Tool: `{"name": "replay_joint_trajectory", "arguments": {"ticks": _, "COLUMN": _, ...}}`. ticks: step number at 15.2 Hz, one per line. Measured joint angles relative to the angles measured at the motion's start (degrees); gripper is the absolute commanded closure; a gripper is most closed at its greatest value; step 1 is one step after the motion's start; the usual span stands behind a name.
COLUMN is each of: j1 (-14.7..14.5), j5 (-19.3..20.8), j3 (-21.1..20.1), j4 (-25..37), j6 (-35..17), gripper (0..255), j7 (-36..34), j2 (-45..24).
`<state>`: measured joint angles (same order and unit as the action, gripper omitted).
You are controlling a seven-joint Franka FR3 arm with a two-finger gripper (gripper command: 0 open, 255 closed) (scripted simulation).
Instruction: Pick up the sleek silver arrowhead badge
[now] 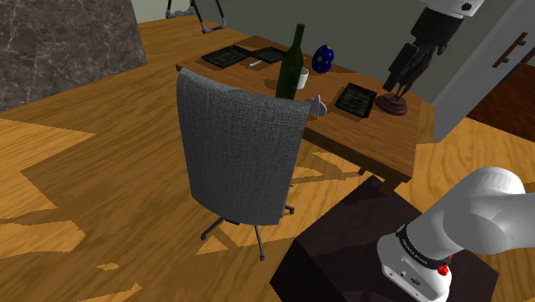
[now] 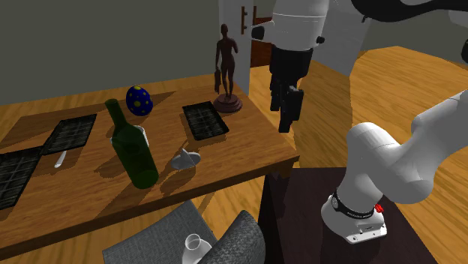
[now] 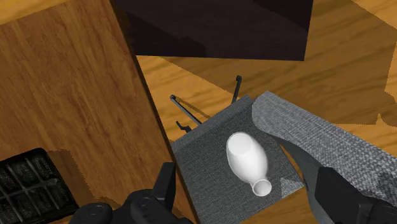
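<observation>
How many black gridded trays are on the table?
3. One black gridded tray beside the dark brown figurine, a second near the blue spotted egg, a third at the second exterior view's left edge. None seems hidden.

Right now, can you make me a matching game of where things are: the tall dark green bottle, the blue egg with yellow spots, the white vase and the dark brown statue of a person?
1. tall dark green bottle
2. blue egg with yellow spots
3. white vase
4. dark brown statue of a person

A. standing on the grey chair seat
B. on a round base at the wooden table's end
C. by the table edge away from the chair
D. upright beside the small silver arrowhead badge

Pairs: 1-D, 2-C, 3-A, 4-B
</observation>
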<state>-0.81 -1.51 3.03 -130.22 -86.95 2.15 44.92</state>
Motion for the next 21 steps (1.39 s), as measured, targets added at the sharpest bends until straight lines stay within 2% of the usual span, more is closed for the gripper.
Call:
{"name": "replay_joint_trajectory", "arguments": {"ticks": 3, "j1": -0.01, "j5": 0.70, "j3": 0.92, "j4": -0.28, "j6": -1.80, "gripper": 0, "j7": 1.52, "j2": -1.77}}
{"name": "replay_joint_trajectory", "arguments": {"ticks": 10, "j1": -0.55, "j5": 3.00, "j3": 4.64, "j4": 0.17, "j6": -11.45, "gripper": 0, "j7": 8.62, "j2": -13.04}}
{"name": "replay_joint_trajectory", "arguments": {"ticks": 21, "j1": -1.32, "j5": 2.99, "j3": 9.39, "j4": 9.15, "j6": -23.46, "gripper": 0, "j7": 20.09, "j2": -35.66}}
